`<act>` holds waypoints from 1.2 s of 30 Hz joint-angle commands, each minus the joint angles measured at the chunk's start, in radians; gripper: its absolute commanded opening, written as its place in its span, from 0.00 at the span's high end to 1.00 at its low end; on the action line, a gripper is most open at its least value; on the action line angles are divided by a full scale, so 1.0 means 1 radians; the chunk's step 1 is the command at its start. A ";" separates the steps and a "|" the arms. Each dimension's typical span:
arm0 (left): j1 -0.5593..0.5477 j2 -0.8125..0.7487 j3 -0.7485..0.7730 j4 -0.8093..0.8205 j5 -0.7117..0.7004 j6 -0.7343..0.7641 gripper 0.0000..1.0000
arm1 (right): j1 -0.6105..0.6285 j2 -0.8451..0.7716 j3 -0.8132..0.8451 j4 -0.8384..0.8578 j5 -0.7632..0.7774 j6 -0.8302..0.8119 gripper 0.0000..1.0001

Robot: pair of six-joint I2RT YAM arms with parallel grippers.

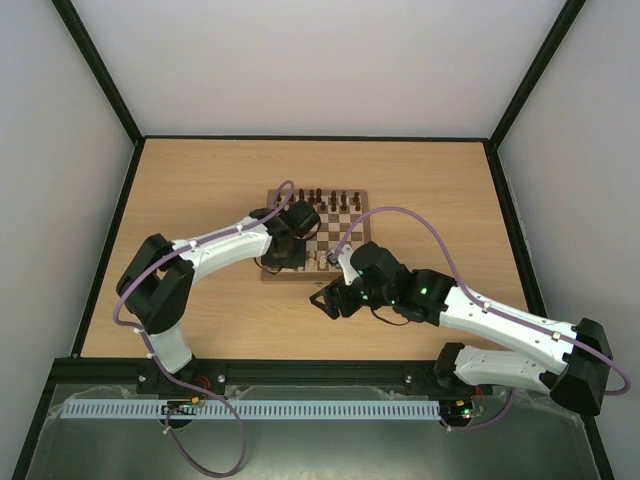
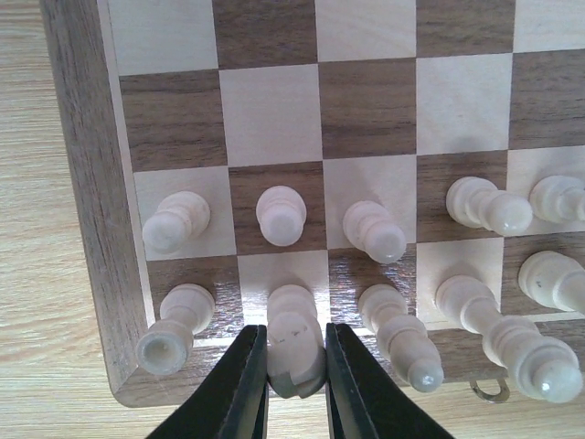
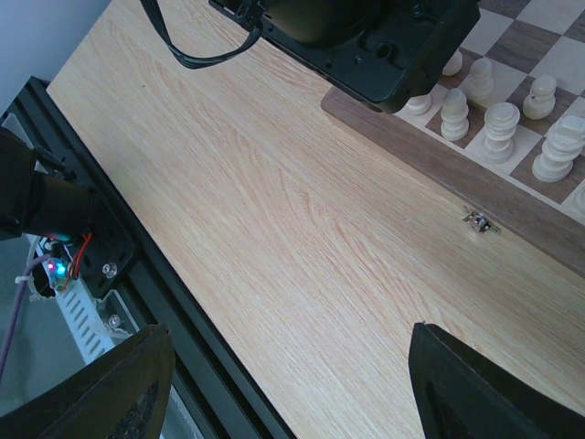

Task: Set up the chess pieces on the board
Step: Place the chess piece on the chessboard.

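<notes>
Pinching one pale chess piece (image 2: 292,315) on the board's (image 2: 87,183) near row with my left claw (image 2: 295,343); right claw (image 3: 288,361) gapes empty.

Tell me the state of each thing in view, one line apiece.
left end effector: shut on a pale piece in the board's nearest row.
right end effector: open, empty, above the table.
other pale pieces: upright on the board's two near rows.
dark pieces: standing on the far rows.
board: flat on the table.

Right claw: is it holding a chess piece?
No, the right claw hangs open above the table, holding nothing.
</notes>
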 commanded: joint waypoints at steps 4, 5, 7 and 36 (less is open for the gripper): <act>0.009 0.025 0.031 -0.024 -0.014 0.018 0.97 | -0.005 -0.002 -0.014 0.000 -0.008 0.005 0.29; 0.009 0.026 0.030 -0.024 -0.015 0.019 0.97 | -0.006 -0.003 -0.015 0.001 -0.010 0.005 0.29; 0.010 0.025 0.028 -0.025 -0.015 0.017 0.97 | -0.006 -0.004 -0.015 0.002 -0.012 0.006 0.29; 0.010 0.025 0.016 -0.030 -0.005 0.002 0.68 | -0.006 -0.004 -0.020 0.007 -0.026 0.006 0.26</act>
